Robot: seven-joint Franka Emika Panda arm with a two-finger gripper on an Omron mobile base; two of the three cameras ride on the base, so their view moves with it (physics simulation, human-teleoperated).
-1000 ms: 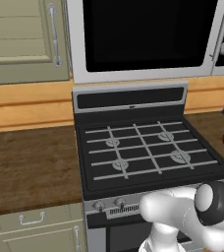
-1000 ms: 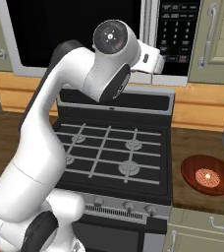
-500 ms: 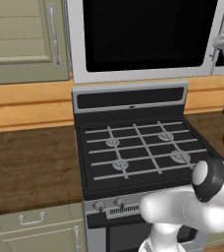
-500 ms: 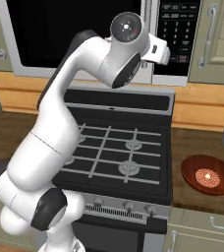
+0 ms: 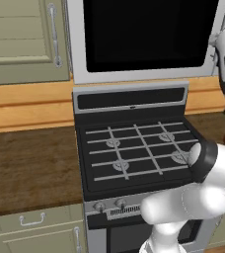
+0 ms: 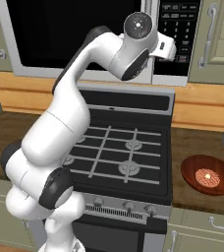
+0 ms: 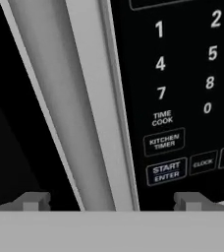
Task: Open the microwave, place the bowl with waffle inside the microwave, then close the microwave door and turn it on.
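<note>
both base views look forward and down, sharing stove [image 5: 134, 148] and microwave [image 6: 84, 39]; hand view sits close to its handle [image 7: 70, 103].

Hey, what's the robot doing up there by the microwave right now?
The arm is raised to the microwave above the stove, with its gripper open and lined up on the long silver handle of the microwave door, next to the black button panel. The door looks shut and nothing is gripped yet. The bowl with the waffle waits on the counter right of the stove.
</note>
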